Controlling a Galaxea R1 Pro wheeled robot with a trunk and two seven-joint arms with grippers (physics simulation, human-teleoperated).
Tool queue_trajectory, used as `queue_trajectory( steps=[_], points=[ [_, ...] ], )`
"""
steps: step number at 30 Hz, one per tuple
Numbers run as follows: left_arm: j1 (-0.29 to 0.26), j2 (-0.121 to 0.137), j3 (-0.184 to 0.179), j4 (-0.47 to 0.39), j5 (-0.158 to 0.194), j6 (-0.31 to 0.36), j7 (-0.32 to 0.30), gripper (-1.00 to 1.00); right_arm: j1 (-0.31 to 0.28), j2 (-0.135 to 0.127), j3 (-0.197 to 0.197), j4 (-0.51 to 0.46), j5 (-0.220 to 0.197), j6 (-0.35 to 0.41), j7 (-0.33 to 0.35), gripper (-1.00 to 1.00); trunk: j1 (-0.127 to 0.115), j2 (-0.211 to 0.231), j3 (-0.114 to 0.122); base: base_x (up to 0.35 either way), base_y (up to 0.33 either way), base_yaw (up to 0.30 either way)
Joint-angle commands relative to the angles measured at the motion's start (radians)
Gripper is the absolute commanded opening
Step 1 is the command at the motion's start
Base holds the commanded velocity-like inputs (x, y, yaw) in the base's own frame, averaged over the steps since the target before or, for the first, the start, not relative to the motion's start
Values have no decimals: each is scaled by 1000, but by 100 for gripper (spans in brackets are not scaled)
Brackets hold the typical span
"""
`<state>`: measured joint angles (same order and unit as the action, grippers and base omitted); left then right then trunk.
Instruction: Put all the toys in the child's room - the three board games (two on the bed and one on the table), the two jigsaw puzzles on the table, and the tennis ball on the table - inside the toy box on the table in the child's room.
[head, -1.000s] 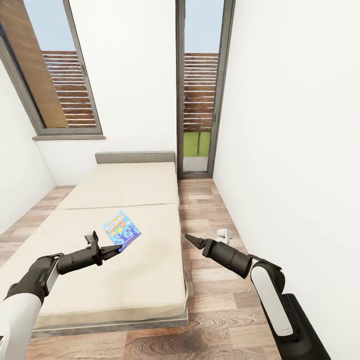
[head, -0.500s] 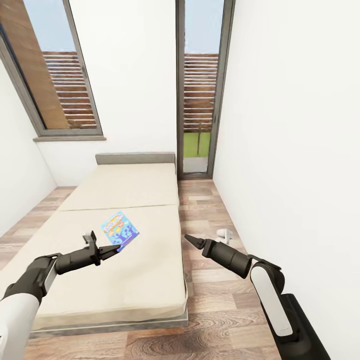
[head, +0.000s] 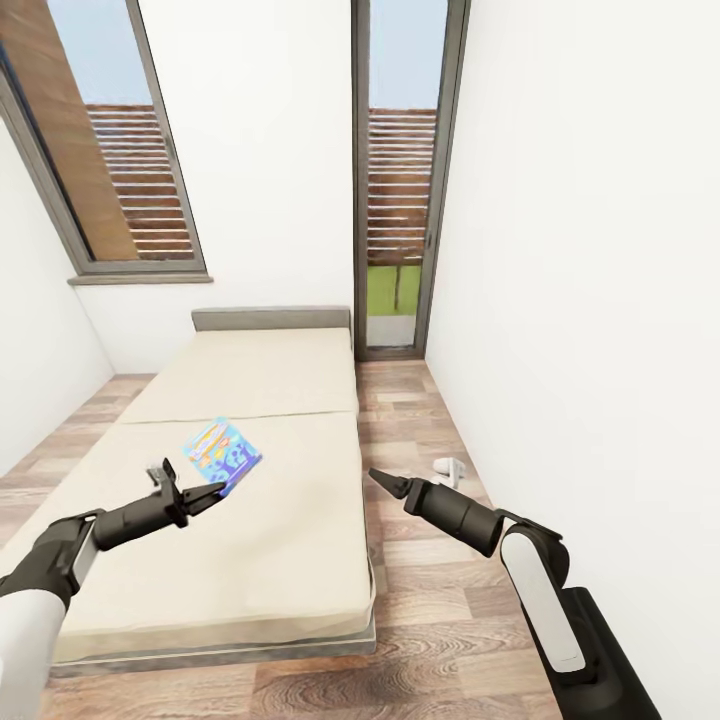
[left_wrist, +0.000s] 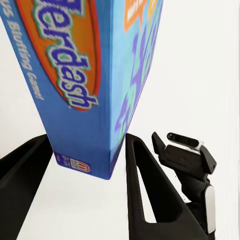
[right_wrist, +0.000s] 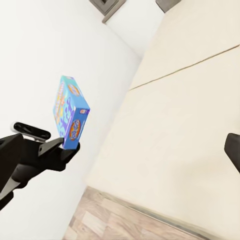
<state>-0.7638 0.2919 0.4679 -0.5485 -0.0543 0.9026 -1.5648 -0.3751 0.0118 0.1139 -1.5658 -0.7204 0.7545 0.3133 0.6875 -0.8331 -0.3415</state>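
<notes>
1. Left end effector (head: 208, 491) closed on a lower corner of the blue board game box (head: 222, 453), with one finger (left_wrist: 145, 185) on each side of the box; box lifted clear above the bed (head: 250, 520), tilted.
2. Top of the box cut off in the left wrist view (left_wrist: 90, 75); only a part of the printed title readable there.
3. Right end effector (head: 378, 480) held out over the gap between bed edge and floor, fingers spread wide open, nothing between them.
4. In the right wrist view only a dark piece of each finger (right_wrist: 233, 150) visible, one at the left edge and one at the right, the rest cut off.
5. Compared with a second ago: left arm and box moved toward the left of the head view and a little higher; right arm unchanged.
6. Around: small white object (head: 451, 466) on the wooden floor (head: 420, 620) near the right wall, too small to identify; grey headboard (head: 270, 317), window (head: 110, 150) and glass door (head: 398, 180) behind the bed.
</notes>
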Motion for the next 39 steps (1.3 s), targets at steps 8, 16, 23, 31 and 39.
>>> queue_trajectory(
  steps=[8,16,23,31,39],
  points=[
    [1,21,108,2,-9,13,-6,-100,-1,2,1,0,1,5,3,100,-31,55,24,0,0,0],
    [2,26,220,2,-8,15,56,-100,-1,2,4,7,1,4,1,100,-50,90,40,0,0,0],
    [30,26,297,2,-6,8,66,-100,-1,2,5,11,1,5,1,100,-50,90,40,0,0,0],
    [47,24,411,1,-8,6,73,-100,-1,2,6,12,2,3,1,100,-50,90,40,9,0,0],
    [52,23,446,2,-10,5,91,-100,-1,2,6,12,3,4,-7,100,-50,90,40,52,0,0]
  ],
)
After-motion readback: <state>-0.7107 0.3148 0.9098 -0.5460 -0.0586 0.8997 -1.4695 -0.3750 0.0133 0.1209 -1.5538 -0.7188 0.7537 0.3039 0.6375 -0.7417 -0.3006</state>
